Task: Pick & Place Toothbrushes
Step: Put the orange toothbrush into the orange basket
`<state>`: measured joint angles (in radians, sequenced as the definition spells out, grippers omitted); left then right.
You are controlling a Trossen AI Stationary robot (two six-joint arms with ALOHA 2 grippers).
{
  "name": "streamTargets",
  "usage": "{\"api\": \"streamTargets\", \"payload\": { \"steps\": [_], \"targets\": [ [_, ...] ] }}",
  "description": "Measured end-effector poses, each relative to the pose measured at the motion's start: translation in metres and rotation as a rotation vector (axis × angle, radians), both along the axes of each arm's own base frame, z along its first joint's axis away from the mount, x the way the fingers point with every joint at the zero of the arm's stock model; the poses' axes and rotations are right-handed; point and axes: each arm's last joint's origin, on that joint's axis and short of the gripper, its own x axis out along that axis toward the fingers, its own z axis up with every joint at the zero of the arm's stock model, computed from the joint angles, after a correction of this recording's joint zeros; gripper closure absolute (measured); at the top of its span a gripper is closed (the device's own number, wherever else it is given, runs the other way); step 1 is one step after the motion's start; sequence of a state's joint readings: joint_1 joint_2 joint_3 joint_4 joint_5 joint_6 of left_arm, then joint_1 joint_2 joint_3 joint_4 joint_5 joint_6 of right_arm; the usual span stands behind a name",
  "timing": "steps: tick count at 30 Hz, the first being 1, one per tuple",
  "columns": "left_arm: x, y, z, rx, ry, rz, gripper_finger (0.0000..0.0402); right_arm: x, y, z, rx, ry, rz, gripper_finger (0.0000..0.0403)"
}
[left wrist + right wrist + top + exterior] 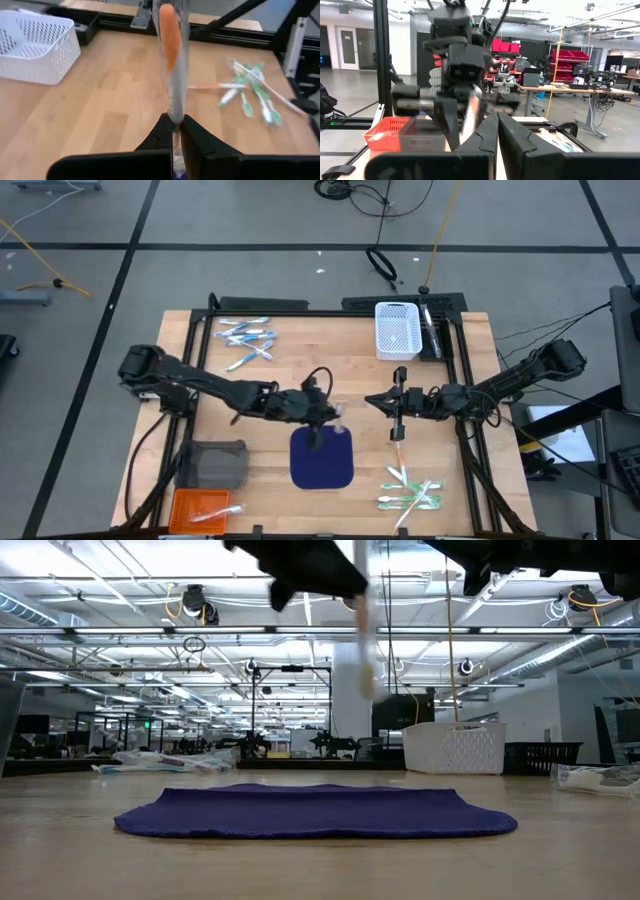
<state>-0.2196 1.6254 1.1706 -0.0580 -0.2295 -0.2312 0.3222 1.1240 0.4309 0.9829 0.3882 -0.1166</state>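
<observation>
Near the surface's far-left corner lies a pile of blue-and-white toothbrushes (pixel 245 340). At the surface's middle, the left hand (pixel 322 415) hangs above the far edge of a navy mat (pixel 322 458), clenched on an orange-and-white toothbrush (pixel 172 60). The right hand (pixel 397 402), clenched and empty, is just beside it. A handover or lift seems under way; next probably comes carrying the toothbrush toward the bins at the near-left corner. Green toothbrushes (pixel 410 492) crowd the near-right corner; the middle lies open.

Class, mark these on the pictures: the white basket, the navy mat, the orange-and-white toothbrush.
white basket (pixel 396 329), high view, its perforated floor.
navy mat (pixel 321 459), high view, its bare middle.
orange-and-white toothbrush (pixel 170 45), left wrist view, its orange grip.
</observation>
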Motion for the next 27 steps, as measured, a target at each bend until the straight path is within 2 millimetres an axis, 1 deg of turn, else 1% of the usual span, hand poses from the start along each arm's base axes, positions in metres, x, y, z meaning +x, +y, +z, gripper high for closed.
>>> {"api": "streamTargets", "payload": {
  "steps": [6, 9, 11, 15, 21, 27],
  "targets": [
    [-0.034, -0.007, 0.021, -0.094, 0.09, 0.027, 0.0396, 0.0, 0.0, 0.0, -0.001, 0.004, 0.0, 0.0399],
    [-0.049, -0.009, 0.028, -0.163, 0.136, 0.066, 0.0398, 0.0, 0.0, -0.002, -0.005, 0.015, 0.0, 0.0398],
    [-0.061, -0.01, 0.031, -0.222, 0.188, 0.103, 0.0397, 0.0, 0.0, -0.002, -0.006, 0.019, 0.0, 0.0399],
    [-0.074, -0.01, 0.032, -0.366, 0.281, 0.16, 0.0398, 0.0, 0.0, -0.002, -0.007, 0.021, 0.0, 0.0398],
    [-0.085, -0.013, 0.024, -0.538, 0.466, 0.18, 0.0399, 0.0, 0.0, -0.003, -0.013, 0.029, -0.001, 0.04],
    [-0.09, -0.019, 0.023, -0.668, 0.566, 0.154, 0.0399, 0.001, 0.0, -0.003, -0.038, 0.034, -0.006, 0.0401]
  ]
}}
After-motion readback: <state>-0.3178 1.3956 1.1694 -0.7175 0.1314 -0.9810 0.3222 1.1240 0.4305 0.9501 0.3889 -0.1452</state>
